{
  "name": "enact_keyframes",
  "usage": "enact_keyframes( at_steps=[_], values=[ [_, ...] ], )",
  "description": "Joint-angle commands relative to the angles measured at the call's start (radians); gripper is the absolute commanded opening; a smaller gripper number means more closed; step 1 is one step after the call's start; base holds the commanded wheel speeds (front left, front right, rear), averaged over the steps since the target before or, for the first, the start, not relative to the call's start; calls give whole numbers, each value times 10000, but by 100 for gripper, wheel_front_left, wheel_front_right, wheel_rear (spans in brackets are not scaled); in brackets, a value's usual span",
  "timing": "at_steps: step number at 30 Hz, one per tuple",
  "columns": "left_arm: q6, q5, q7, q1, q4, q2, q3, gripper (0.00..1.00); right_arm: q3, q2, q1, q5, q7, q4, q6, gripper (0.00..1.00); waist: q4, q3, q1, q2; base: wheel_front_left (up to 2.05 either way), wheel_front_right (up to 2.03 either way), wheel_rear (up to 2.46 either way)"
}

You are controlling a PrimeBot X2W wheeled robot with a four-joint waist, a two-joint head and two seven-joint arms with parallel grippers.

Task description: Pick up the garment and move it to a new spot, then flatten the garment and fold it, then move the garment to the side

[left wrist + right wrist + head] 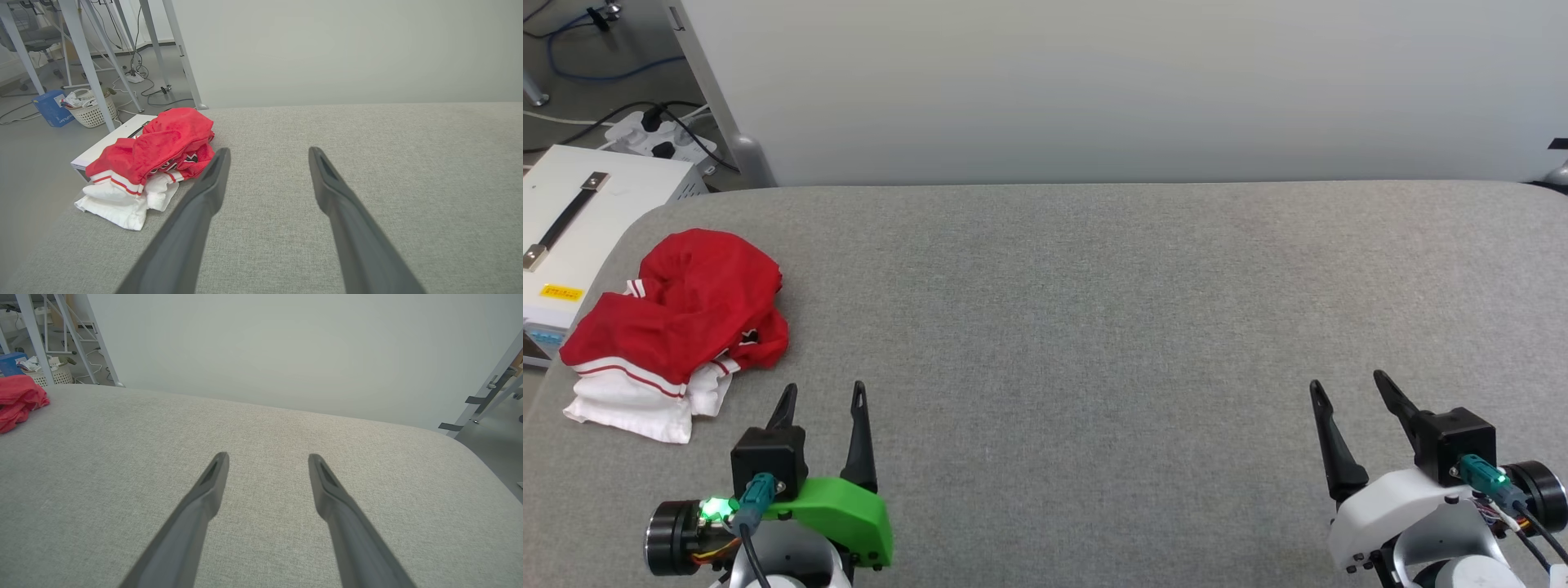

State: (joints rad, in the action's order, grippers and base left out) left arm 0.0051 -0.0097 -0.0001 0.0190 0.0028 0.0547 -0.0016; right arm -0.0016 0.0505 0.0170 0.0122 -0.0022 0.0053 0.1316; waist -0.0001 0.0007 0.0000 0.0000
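A crumpled red jersey with white sleeves lies bunched on the grey padded table, just ahead and left of the left gripper, whose jaws are spread and empty. Well apart from the jersey, the right gripper is likewise spread, holding nothing.

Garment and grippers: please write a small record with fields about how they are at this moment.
garment: crumpled heap, red over white, not flattened or folded
place: near the left edge of the grey table
left gripper: open, holds nothing, close to the garment, not touching
right gripper: open, holds nothing, far from the garment
beside the table: white box with a dark handle, left of the garment
task: pick-up not yet done
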Motion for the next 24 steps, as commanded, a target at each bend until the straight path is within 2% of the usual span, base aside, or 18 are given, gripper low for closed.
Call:
enact_keyframes(
  at_steps=[1,24],
  values=[
    [54,-53,-98,-16,-9,-2,-16,100,-34,0,-7,64,-95,-13,0,100,1,3,0,0,0,0,0],
    [172,-306,-571,-80,-102,-10,-139,100,-226,-1,34,922,-565,-321,-2,100,-13,60,0,0,0,0,0]
  ],
)
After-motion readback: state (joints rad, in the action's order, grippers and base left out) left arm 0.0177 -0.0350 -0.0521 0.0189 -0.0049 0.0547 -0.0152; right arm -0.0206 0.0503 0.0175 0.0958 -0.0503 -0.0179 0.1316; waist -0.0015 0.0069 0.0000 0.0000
